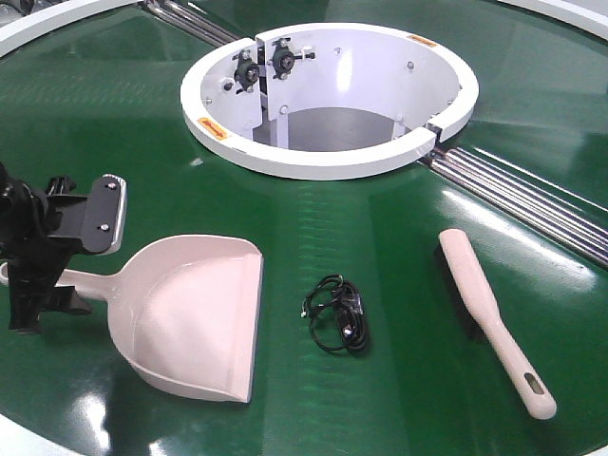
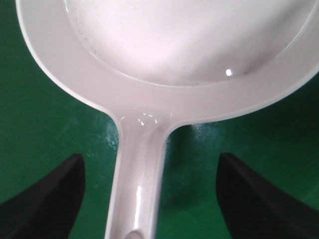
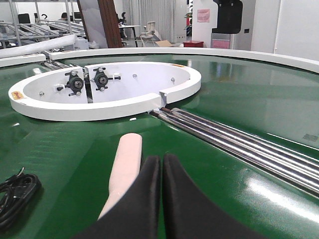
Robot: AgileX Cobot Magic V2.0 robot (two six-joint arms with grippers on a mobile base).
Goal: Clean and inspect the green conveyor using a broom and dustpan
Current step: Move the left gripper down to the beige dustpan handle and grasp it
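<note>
Dustpan [image 1: 195, 313] handle ran straight up between my left fingers [image 2: 55, 199], right under that wrist camera. My left gripper [image 2: 148, 169] stood wide, one finger on each side of the handle and neither touching it. The pan lay flat on the green conveyor [image 1: 380, 380] at its near left, flat front edge toward the middle. Its scoop showed bare glossy plastic with a few faint dark specks.

My right gripper [image 3: 161, 169] was pressed closed, fingers together with nothing between them, held level well above the belt. The broom [image 1: 489, 318] lay just to its left, on the near right of the belt, slotted handle end toward the front. Between pan and broom sat a coiled black cable [image 1: 340, 313].

Farther back, the white ring hub [image 1: 323, 161] carried two black bearing fittings [image 1: 266, 65] on its inner wall. Small orange labels [image 1: 211, 128] sat on its rim, and their writing was too small to read.
</note>
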